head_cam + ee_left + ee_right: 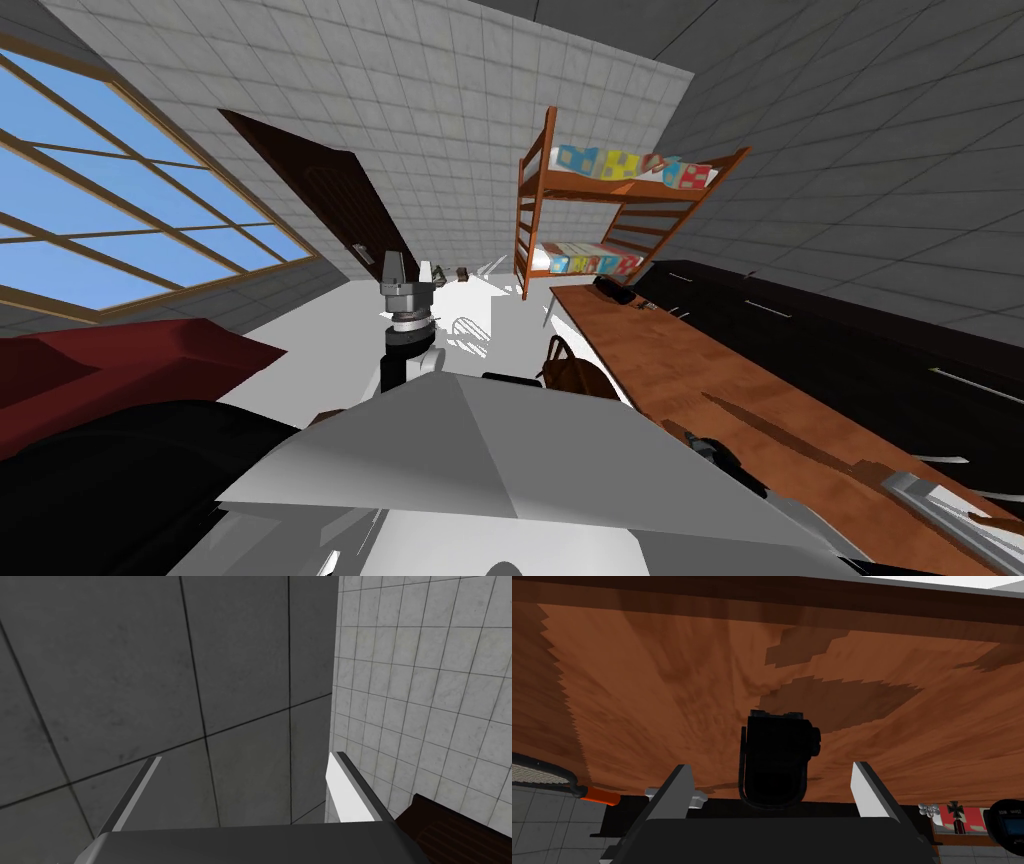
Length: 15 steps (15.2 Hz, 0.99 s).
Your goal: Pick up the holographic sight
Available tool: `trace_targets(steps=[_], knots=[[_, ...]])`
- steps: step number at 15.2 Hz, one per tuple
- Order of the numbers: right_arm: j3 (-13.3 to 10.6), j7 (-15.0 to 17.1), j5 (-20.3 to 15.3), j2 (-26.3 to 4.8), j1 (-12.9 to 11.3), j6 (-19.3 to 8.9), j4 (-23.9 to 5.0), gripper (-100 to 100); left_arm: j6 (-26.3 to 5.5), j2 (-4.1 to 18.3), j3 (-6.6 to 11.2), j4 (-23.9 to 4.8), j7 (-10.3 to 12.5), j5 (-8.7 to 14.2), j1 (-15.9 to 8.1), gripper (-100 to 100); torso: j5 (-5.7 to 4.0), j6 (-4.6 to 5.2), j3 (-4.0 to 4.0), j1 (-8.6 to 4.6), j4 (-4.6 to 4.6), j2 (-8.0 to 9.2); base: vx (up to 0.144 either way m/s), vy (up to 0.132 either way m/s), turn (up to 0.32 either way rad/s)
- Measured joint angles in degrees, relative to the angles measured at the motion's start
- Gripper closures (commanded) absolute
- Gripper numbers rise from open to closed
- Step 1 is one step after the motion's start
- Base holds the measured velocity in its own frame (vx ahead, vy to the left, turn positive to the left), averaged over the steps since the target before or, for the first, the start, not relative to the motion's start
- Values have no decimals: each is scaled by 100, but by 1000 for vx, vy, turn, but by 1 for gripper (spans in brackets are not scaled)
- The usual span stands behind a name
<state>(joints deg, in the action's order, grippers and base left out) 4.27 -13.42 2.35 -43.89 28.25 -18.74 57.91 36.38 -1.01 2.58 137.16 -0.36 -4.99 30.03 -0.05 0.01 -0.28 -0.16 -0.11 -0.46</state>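
My right gripper (770, 765) hangs open over the wooden desk (637, 691), its 2 fingers spread and gripping nothing. The black sight (777, 761) sits on the wood between them, with a gap showing on each side.

The risk, as I judge it, is in the squeeze. A knob sticks out of 1 flank, so 1 finger may touch first and skid the sight across the smooth top, or twist it out of line. I cannot tell how far down the fingers reach. Too shallow and I pinch only its upper end and it slips free; too deep and the tips strike the desk.

Further off, my left gripper (246, 756) is raised clear of the desk, likewise open and empty.
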Motion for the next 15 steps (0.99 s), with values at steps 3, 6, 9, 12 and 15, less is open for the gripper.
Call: trace_targets(steps=[3,6,9,12,15], knots=[[-73,-49,34,-47,41,-83,-162,-100,0,0,0,0,0,0,-1,0,4,-1,12,10,5,21,33,-2,32],[-61,-48,-45,10,-51,-30,-321,-100,0,0,-1,0,0,0,-1,0,3,-1,23,12,9,39,-7,-1,24],[-29,-31,-191,116,-209,72,-561,-100,0,0,-1,0,0,0,-1,0,3,-1,26,12,11,45,-11,-2,36],[-18,-24,-246,156,-272,123,-661,100,0,0,0,0,0,0,-1,0,4,0,26,13,11,45,-1,0,12],[-15,-18,-242,158,-275,125,-659,100,0,0,0,0,0,0,-1,0,5,0,24,12,7,43,0,0,-4]])
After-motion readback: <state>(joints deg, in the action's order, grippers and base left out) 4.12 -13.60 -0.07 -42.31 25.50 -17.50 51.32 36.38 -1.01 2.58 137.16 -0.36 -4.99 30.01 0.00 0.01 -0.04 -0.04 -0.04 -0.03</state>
